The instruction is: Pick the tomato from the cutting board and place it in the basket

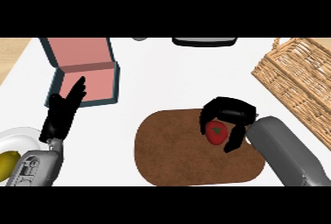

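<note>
Tomato (216, 132) time, and the step now is getting a good hold before lifting. Going from the left side: the left hand (63, 114) rests with its fingers straight and holds nothing. Just below it sits a white plate (19, 135) with a yellow fruit (6, 162) on it. Past its fingertips stands a pink box (87, 70) with a dark blue rim. This hand can stay where it is.

Next comes the round brown cutting board (181, 153) on the white desk (174, 74). The right hand (227, 116) is over the board's far right part. Its fingers curl around the red tomato, which peeks out under the palm, between the fingers and the thumb. I cannot tell if the tomato has left the board yet.

To do this well, the hand should keep its fingers wrapped round the tomato and lift straight up first. Then it can swing to its right, where the woven basket (297, 83) waits, well apart from the board. It should go high enough to pass over the basket's rim.
</note>
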### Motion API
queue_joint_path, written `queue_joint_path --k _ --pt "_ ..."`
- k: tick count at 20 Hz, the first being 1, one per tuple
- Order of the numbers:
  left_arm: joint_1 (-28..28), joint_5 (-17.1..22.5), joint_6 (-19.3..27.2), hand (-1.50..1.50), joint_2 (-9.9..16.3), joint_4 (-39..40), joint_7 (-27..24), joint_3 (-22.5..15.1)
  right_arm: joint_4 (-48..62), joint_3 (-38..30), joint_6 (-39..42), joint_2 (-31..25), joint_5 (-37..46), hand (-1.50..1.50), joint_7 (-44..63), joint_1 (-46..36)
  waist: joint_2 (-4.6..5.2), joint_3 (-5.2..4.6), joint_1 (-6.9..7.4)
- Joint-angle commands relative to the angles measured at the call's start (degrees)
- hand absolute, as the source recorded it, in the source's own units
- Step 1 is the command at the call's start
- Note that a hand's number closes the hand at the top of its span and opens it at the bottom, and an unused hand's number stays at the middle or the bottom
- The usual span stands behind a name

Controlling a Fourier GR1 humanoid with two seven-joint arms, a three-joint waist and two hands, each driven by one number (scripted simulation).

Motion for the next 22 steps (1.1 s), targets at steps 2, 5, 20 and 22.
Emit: queue_joint_path --k 2,5,20,22 --pt "-1.8 -0.3 -0.5 0.00 -0.3 1.0 0.8 1.3 -1.4 -0.4 -4.0 0.9 4.0 1.50 -4.8 1.8 0.27 0.33 -0.18" --pt "0.7 0.5 -1.4 0.00 0.0 -3.0 1.4 1.5 -0.7 -1.2 -7.4 0.8 7.2 1.50 1.0 1.8 0.18 0.33 -0.06" --pt "2.7 1.4 -2.4 0.00 1.8 1.6 -2.3 4.2 -34.9 -1.8 -8.5 -4.8 13.2 1.50 42.3 25.0 -0.25 0.21 -2.71" --pt "1.6 0.4 -0.6 0.00 0.2 -0.9 0.0 2.9 -42.9 -3.7 -4.9 -5.4 8.7 1.50 43.8 27.9 -0.35 0.25 -2.71"
